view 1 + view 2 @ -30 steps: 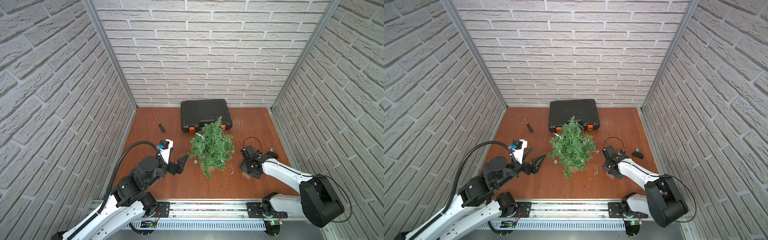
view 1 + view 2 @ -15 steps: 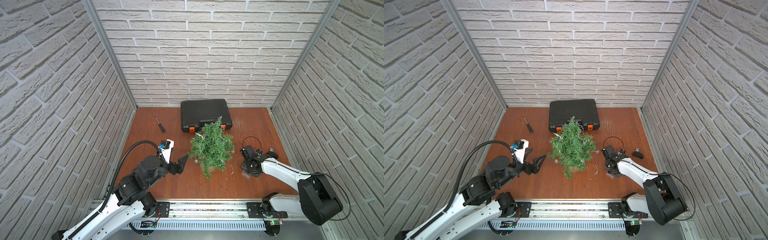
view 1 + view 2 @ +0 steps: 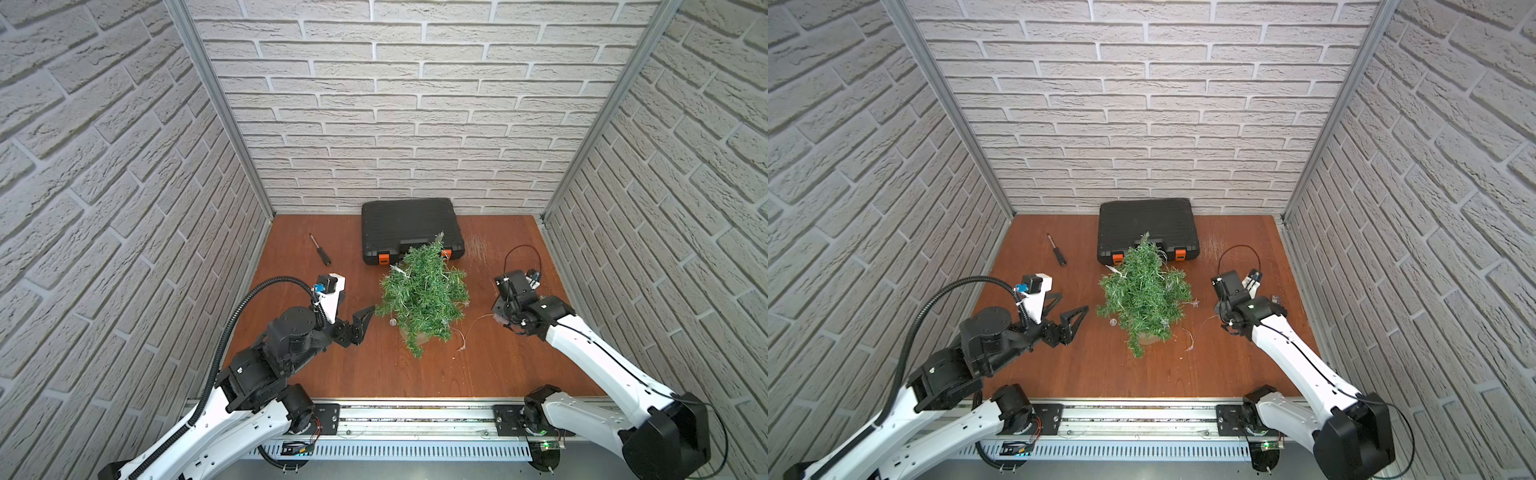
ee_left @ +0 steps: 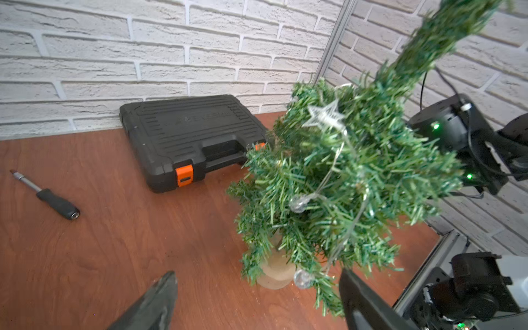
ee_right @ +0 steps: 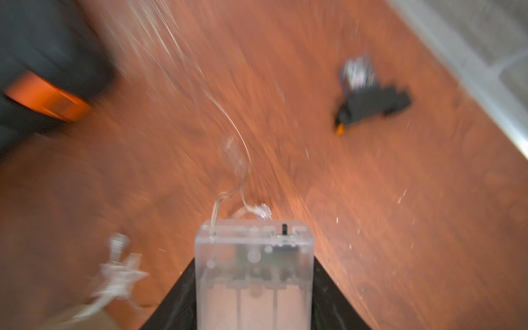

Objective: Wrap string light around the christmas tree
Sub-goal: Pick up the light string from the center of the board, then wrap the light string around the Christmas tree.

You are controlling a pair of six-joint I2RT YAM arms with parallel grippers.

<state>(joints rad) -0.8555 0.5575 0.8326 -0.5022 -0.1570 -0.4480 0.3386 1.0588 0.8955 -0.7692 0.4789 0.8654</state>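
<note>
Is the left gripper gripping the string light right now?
No, the left gripper stands wide open beside the christmas tree, clamping nothing.

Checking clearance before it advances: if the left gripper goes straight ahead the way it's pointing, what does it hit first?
Likely the lower branches of the christmas tree, strung with the string light; the open left gripper points right at them.

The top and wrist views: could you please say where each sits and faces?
Top views: above the front rail, looking down at the table; left arm and right arm show.
Left wrist: on the left arm, facing christmas tree and black case past the open left gripper.
Right wrist: on the right arm, looking down past the battery box in the right gripper.
Shared: both top views and the left wrist show tree and case.
</note>
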